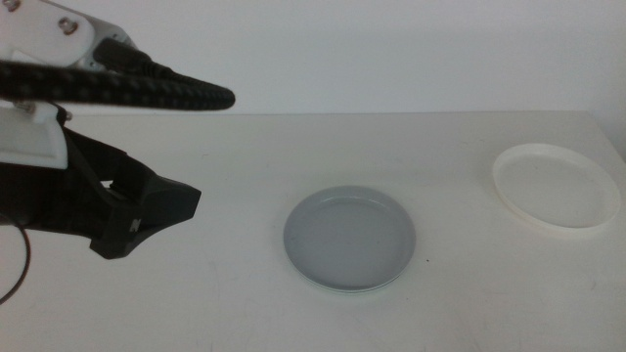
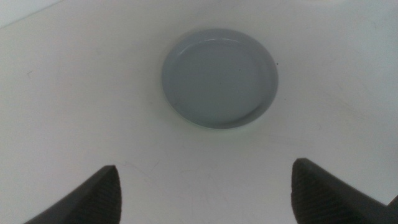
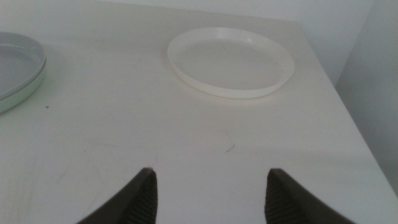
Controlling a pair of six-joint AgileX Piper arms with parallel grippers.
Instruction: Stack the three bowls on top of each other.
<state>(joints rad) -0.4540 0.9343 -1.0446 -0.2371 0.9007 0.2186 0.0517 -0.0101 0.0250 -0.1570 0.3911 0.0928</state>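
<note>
Two bowls are stacked: grey-blue bowl point(image 1: 349, 236) on mint green bowl point(image 3: 18, 96). White bowl point(image 1: 555, 189) is left apart. Left gripper point(image 2: 205, 190) and right gripper point(image 3: 209, 193) are held empty, jaws spread.

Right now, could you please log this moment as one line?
grey-blue bowl stacked on mint green bowl | white bowl apart | left gripper open, empty | right gripper open, empty

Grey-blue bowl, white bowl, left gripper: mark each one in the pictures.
grey-blue bowl point(image 1: 349, 238): middle view, centre of its flat inside.
white bowl point(image 3: 231, 60): right wrist view, middle of its floor.
left gripper point(image 2: 205, 190): left wrist view, midway between its two dark, open jaws.
</note>
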